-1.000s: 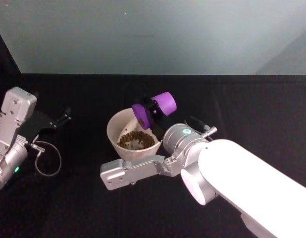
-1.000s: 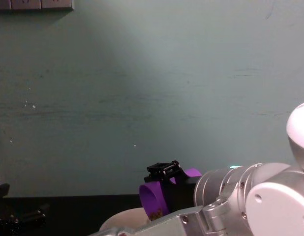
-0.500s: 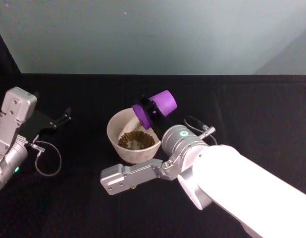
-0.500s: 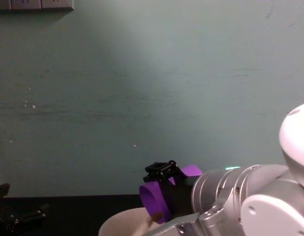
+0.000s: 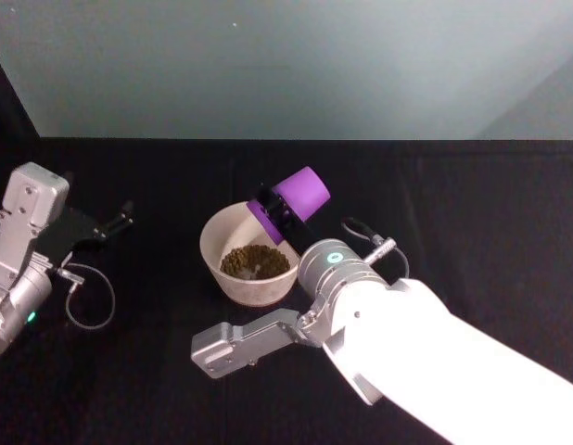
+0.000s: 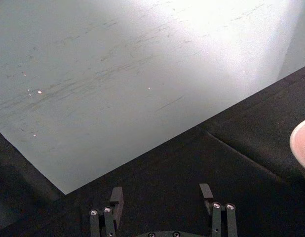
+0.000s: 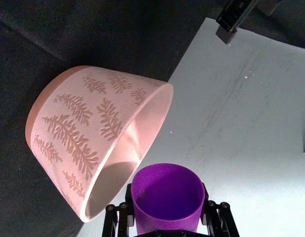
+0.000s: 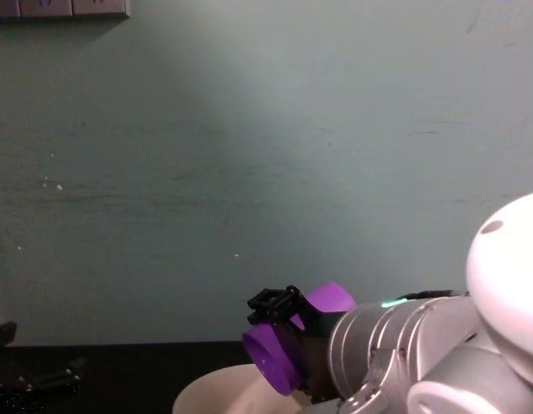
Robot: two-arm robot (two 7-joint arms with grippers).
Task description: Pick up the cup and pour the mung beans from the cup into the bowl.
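Observation:
The purple cup [image 5: 294,198] is tipped mouth-down over the far right rim of the bowl [image 5: 212,236], with my right gripper [image 5: 275,209] shut on it. Brown mung beans [image 5: 254,262] lie in the bowl's bottom. In the right wrist view the cup [image 7: 166,195] looks empty inside and sits between the black fingers [image 7: 116,217], right beside the cream bowl [image 7: 88,143] with its leaf pattern. The chest view has the cup [image 8: 288,345] above the bowl's rim [image 8: 210,395]. My left gripper [image 5: 115,222] is parked open at the far left of the table.
A black cloth covers the table, and a pale wall stands behind it. My right forearm [image 5: 426,352] spans the front right. A thin cable loop [image 5: 87,301] lies by the left arm. The left wrist view catches the bowl's edge [image 6: 300,148] beyond the open gripper [image 6: 161,197].
The cup has tipped steeper, its base rising while its mouth stays over the bowl. My right arm has stayed at about the same height. The left arm has not moved.

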